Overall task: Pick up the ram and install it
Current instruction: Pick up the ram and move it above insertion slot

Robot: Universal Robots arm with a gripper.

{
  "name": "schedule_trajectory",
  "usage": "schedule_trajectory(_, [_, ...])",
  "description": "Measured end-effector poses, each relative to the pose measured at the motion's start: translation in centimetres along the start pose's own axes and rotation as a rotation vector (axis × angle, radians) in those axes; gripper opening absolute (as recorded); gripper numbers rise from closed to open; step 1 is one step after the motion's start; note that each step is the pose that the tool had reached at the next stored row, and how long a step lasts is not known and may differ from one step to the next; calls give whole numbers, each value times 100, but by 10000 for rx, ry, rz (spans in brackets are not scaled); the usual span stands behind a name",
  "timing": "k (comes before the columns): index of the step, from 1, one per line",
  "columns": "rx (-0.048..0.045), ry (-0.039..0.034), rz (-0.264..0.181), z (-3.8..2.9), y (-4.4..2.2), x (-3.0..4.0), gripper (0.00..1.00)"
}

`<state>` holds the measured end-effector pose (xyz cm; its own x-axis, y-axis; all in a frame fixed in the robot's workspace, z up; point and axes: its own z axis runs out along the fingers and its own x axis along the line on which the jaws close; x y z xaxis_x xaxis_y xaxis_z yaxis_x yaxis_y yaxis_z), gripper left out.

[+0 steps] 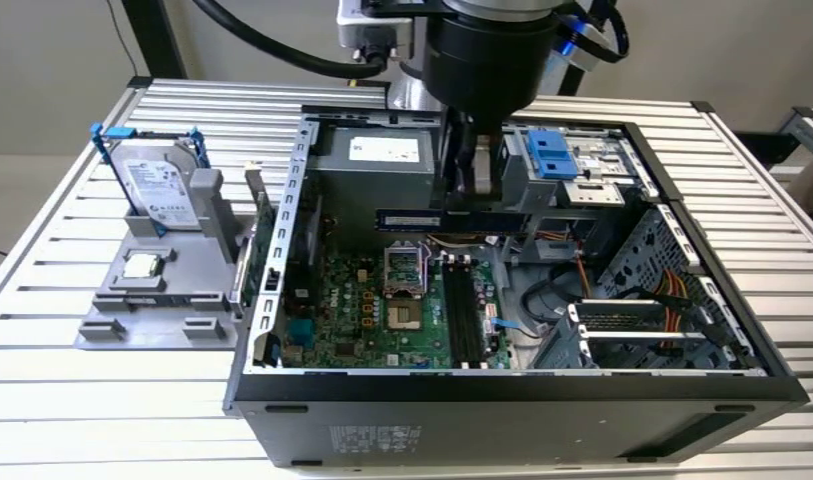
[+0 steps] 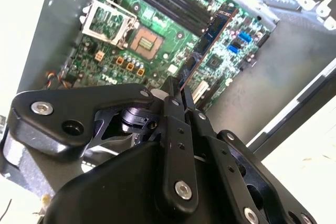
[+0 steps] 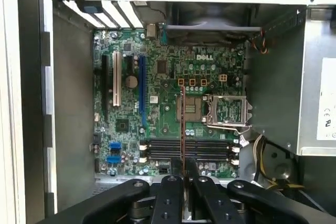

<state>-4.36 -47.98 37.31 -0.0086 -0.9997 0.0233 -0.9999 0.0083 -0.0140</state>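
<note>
Your gripper [image 1: 476, 200] is clamped on the ram [image 1: 426, 218], which hangs inside the open case [image 1: 299, 180], clear above the motherboard [image 1: 366, 310]. In the exterior view the stick runs from 9 to 3 o'clock, while the black slots [image 1: 462, 312] run from 12 to 6. I judge it needs to lie along a slot before any pressing, and you should lower it level, not one end first. The ram sits at the gripper's 6 o'clock, pinched near its middle, with the slots further toward 6.
</note>
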Motion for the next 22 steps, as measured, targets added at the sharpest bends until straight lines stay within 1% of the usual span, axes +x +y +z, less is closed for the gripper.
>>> schedule_trajectory(3, [-2, 0, -1, 1, -63, -1, 0])
schedule_trajectory(5, [-2, 0, 0, 2, -117, -1, 0])
schedule_trajectory(11, [-3, 1, 0, 4, -307, -9, 0])
schedule_trajectory(13, [-3, 1, -2, 4, -372, -22, 0])
schedule_trajectory(16, [-3, 0, -1, 6, -452, -43, 0])
schedule_trajectory(18, [-3, 1, -1, 5, -471, -51, 0])
schedule_trajectory(22, [-4, 1, 0, 5, -480, -79, 0])
